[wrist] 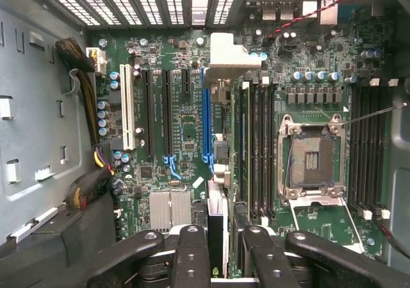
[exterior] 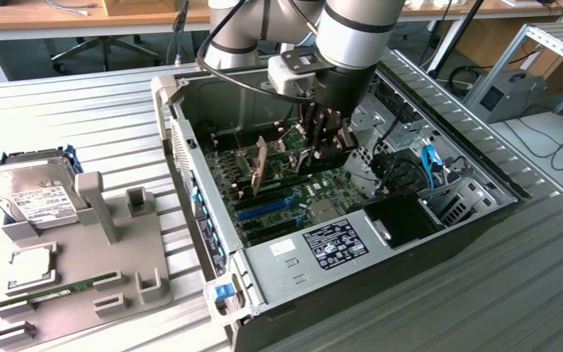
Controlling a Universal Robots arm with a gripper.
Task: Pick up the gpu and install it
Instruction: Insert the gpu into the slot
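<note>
The hand (exterior: 322,147) grips the gpu (exterior: 258,170) edge-on inside the open computer case (exterior: 292,249). The card stands upright over the motherboard (wrist: 186,128), near the blue expansion slot (wrist: 205,118).

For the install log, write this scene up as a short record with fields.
gripper: gripper reaching into the open black computer case, shut on the gpu
held item: gpu, a small green circuit card with a silver end bracket, seen edge-on between the fingers
position: over the green motherboard, close beside the long blue slot
seating: cannot tell
outside the case: silver hard drive with white label on the grey holder, exterior view's left
</note>
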